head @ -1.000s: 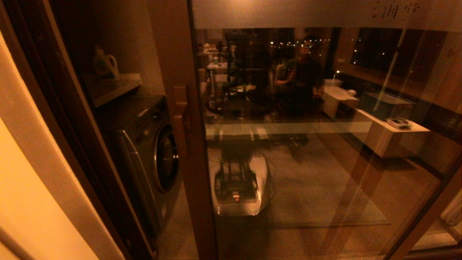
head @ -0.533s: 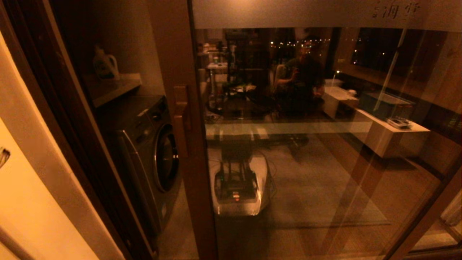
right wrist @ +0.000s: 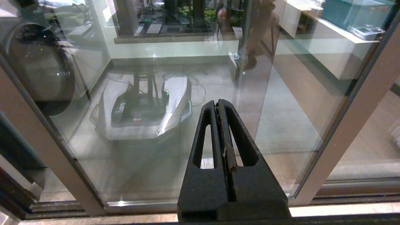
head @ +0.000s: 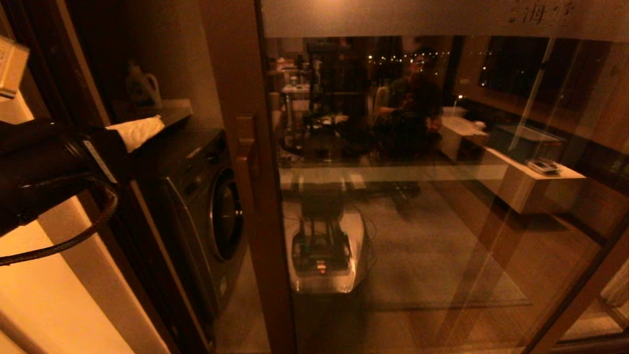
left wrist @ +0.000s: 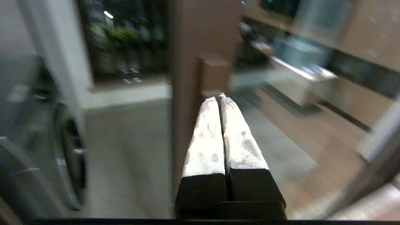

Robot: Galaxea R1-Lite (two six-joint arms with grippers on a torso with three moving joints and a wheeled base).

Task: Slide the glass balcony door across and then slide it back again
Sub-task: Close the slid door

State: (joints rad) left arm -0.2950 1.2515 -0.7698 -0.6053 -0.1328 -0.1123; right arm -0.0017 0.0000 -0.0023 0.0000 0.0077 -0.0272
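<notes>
Only the wrist views show both grippers pressed together: left gripper (left wrist: 218, 97) near the pull handle (left wrist: 214, 73) (right gripper (right wrist: 217, 103) low).

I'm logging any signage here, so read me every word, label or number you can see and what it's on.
"海棠", as best it reads: dark characters on the frosted top band of the glass balcony door; the second is faint.
Label strip on the left arm: too small to read.
Detergent jug: no legible text.

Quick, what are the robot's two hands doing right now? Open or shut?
Left gripper: shut, holding nothing, raised near the door's wooden pull handle.
Right gripper: shut, empty, facing the glass.
</notes>
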